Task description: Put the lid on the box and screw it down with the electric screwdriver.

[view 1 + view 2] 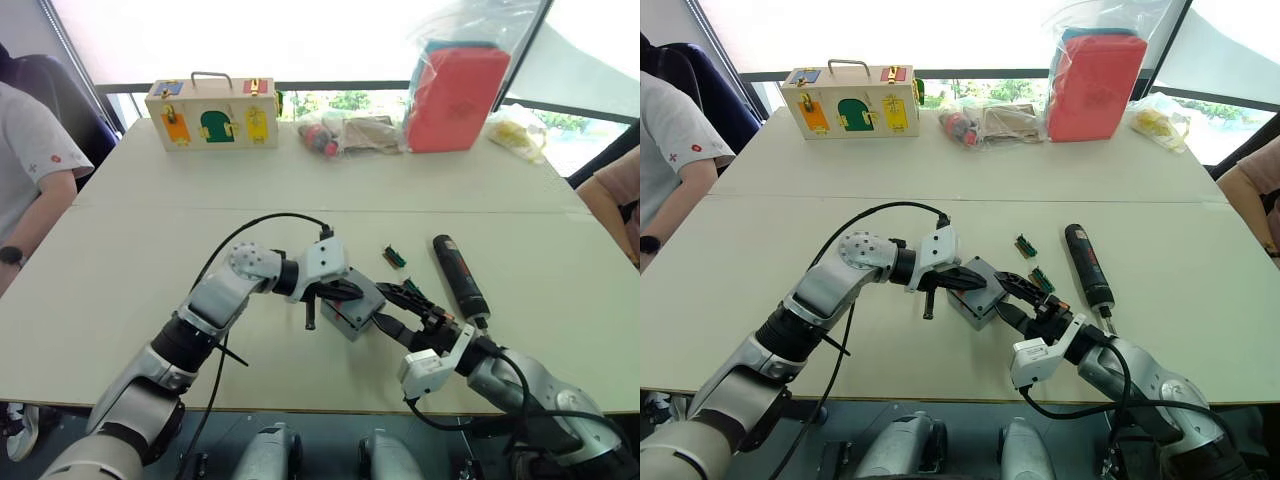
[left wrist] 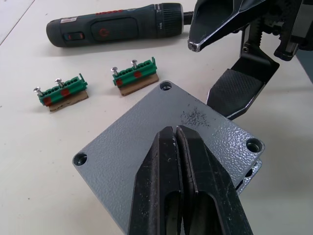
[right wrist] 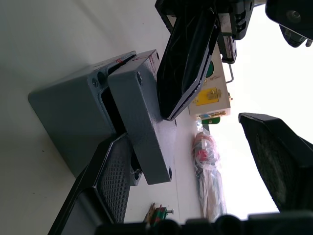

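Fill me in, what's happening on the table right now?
The lid sits on the box but skewed, not yet square with it. The left pincer presses down on the lid with its fingers shut together. The right pincer is open, one finger against the box's side. The electric screwdriver lies untouched on the table, beyond the two green screw strips.

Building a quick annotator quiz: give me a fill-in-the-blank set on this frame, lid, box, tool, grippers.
1. The left gripper presses, fingers together, on top of the ____.
2. The lid sits ____ on the box, not squared up.
3. The electric screwdriver lies on the ____, ungripped.
4. The right gripper is ____ beside the box.

Missing: lid; skewed; table; open
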Controlling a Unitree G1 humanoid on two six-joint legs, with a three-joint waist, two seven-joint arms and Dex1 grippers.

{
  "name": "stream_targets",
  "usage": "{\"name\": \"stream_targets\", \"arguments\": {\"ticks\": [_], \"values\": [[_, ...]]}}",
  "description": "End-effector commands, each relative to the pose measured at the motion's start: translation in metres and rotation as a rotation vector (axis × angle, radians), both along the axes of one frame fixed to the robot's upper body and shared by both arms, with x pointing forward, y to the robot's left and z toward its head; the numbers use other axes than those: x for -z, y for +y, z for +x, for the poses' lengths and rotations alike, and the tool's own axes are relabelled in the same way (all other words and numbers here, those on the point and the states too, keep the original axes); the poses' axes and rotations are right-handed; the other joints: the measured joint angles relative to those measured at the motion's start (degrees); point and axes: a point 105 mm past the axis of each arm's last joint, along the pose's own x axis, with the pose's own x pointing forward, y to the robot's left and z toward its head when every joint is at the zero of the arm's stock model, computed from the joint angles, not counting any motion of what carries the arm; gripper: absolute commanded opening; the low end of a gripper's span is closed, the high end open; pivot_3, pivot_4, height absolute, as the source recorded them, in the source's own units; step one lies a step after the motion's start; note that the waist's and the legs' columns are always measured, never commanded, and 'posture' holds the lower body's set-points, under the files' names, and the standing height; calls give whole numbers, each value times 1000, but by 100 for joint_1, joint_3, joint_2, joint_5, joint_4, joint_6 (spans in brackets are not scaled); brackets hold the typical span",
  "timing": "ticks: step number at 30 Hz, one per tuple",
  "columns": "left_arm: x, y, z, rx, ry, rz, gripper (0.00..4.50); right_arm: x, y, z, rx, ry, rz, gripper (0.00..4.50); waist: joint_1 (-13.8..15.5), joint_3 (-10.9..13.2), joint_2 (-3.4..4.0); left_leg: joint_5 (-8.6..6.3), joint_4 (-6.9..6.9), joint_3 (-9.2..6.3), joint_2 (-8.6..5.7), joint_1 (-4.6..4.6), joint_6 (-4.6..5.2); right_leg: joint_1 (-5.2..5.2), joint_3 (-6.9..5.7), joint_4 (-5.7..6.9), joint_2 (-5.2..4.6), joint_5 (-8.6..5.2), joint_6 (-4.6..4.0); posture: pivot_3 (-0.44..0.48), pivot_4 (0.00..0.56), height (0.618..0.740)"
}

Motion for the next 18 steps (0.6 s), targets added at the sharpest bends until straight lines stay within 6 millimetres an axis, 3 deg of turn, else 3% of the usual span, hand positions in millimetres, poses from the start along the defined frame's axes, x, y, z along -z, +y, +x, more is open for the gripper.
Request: {"name": "stream_targets", "arguments": {"ticks": [1,10,18], "values": [[61,26,-2,-87,139,203,0,-41,3,-10,-51,-138,106,3646,3,0,0,0,0,0,0,0,0,0,0,0,0,0,0,0,150,740],[67,27,-4,-80,126,223,0,-37,3,-12,-89,-72,89,3646,3,0,0,-1,0,0,0,0,2,2,0,-2,-1,0,0,0,150,740],[76,26,-9,-73,100,258,0,-28,6,-10,-118,184,-6,3646,-5,-22,-4,-3,0,-6,1,5,4,11,0,-7,-2,0,-1,0,150,740]]}}
